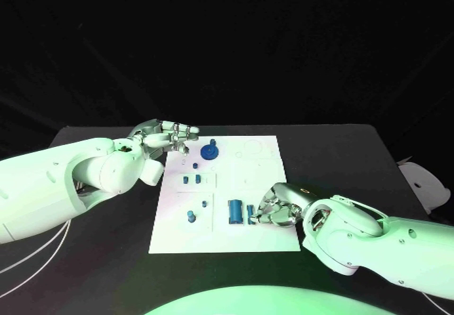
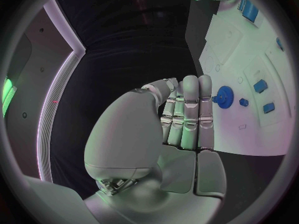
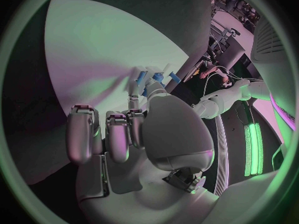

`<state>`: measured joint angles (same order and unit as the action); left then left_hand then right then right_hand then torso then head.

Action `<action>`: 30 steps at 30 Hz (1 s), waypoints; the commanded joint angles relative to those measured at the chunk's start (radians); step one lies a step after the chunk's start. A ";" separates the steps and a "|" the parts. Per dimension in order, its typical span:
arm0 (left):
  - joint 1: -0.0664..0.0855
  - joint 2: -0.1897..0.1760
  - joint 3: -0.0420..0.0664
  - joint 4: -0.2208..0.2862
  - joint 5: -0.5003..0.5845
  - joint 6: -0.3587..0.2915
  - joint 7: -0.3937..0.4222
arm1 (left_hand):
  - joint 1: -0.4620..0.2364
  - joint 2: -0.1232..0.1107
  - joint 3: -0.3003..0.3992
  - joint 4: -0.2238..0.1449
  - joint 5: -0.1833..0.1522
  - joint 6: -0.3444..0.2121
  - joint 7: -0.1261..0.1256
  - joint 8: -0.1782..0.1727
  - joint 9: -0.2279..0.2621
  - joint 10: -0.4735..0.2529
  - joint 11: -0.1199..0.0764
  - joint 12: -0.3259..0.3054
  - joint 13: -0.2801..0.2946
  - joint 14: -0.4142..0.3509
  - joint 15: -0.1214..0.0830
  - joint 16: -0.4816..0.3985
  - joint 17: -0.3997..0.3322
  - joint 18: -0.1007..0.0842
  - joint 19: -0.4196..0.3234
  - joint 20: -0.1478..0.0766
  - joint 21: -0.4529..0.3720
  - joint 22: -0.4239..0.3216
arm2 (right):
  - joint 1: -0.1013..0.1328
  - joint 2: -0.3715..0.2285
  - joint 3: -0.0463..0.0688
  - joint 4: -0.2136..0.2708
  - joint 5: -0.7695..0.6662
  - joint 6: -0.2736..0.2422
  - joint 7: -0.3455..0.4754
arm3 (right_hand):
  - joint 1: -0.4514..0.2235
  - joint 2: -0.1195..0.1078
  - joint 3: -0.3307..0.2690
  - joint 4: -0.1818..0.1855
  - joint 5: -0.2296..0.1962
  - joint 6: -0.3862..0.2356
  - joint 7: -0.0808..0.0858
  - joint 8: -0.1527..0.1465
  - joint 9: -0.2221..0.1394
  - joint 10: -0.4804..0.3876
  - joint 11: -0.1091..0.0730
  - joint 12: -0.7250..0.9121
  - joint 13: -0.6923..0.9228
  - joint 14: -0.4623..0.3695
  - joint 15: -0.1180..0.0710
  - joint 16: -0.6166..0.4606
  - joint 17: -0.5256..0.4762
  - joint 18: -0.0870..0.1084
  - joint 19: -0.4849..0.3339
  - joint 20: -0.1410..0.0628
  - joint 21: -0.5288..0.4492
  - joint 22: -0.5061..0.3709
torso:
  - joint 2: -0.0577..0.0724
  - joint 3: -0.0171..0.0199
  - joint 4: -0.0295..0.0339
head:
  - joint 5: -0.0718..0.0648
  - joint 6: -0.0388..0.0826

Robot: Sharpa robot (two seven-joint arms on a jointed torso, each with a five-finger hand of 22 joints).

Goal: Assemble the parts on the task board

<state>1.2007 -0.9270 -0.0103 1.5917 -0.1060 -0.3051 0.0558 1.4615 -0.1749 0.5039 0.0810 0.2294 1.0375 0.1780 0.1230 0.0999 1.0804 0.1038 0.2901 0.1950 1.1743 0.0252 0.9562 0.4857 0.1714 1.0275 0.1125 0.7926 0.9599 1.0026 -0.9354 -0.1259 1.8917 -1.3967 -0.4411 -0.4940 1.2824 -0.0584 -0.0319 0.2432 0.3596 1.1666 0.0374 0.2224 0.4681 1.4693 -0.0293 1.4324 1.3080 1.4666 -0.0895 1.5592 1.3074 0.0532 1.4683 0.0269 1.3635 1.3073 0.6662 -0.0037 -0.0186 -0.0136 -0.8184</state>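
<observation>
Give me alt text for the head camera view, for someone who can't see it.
A white task board lies in the middle of a black table, with small blue parts on it, among them a blue gear. The right hand hovers at the board's near right edge beside a blue block, and the left hand hovers at the far left corner.

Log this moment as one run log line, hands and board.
left hand: open, at far left corner of task board, beside blue gear | right hand: fingers at small blue part, grip unclear
</observation>
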 commanded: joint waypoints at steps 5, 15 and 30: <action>0.000 0.008 -0.008 -0.007 0.005 0.014 0.021 | -0.012 0.008 -0.012 0.006 -0.002 -0.006 0.002 0.007 -0.003 -0.013 0.002 0.012 0.001 -0.005 0.001 -0.001 -0.002 0.013 -0.006 0.003 -0.008 -0.003 | 0.042 -0.020 0.003 -0.016 0.209 -0.091 0.235 | 0.023 -0.003 -0.012 0.005 0.008 -0.071 0.036 -0.052 -0.021 -0.003 0.023 -0.091 0.104 0.078 0.020 -0.040 0.155 0.006 0.002 0.007 -0.122 0.182 | -0.012 -0.0025 -0.0029 | -0.004 0.015; -0.008 0.050 -0.018 -0.071 0.135 0.021 0.148 | -0.072 -0.009 -0.085 0.051 -0.004 -0.023 -0.001 0.012 -0.009 -0.024 0.001 0.029 0.000 -0.035 0.008 -0.023 -0.017 0.012 -0.022 0.013 -0.056 -0.032 | 0.123 0.025 0.003 -0.215 0.774 -0.025 0.625 | 0.143 0.024 0.017 -0.035 -0.081 -0.143 0.084 -0.112 -0.052 -0.381 0.069 -0.818 -0.418 -0.172 0.060 -0.638 -0.590 0.128 -0.315 0.052 -0.979 -0.115 | -0.057 -0.0136 -0.0134 | -0.010 0.069; -0.034 0.182 -0.020 -0.283 0.284 -0.023 0.295 | -0.032 0.028 -0.284 0.120 -0.001 -0.102 -0.028 -0.030 -0.035 -0.104 0.069 -0.137 -0.131 -0.317 0.130 -0.748 -0.345 -0.036 -0.367 0.178 -0.651 -0.451 | 0.162 0.224 0.013 -0.648 1.159 0.109 0.858 | 0.198 0.011 0.103 -0.020 -0.146 -0.180 0.152 -0.160 -0.202 -0.424 0.167 -1.258 -0.994 -0.413 0.194 -1.336 -1.008 0.127 -0.552 0.189 -1.302 -0.509 | -0.115 -0.0217 -0.0177 | 0.004 0.138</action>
<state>1.1686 -0.7526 -0.0311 1.3203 0.1174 -0.3094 0.2704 1.4278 -0.1507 0.2267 0.2000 0.2294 0.9370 0.1529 0.0960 0.0664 0.9828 0.1752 0.1600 0.0680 0.8625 0.1541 0.2234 0.1476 0.1472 0.6665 0.2890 0.1542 0.5201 1.1646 -0.7198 -0.1134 1.2598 -0.3581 -0.4005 0.2634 1.4836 -0.0412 0.0670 0.2221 0.2158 0.9866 0.1854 0.0671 0.2712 1.0437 0.1346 0.1801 0.3262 1.0567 0.1023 0.2351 0.3075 0.1701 0.9251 0.2160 0.0634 0.8092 0.5651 -0.0250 -0.0427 -0.0127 -0.6856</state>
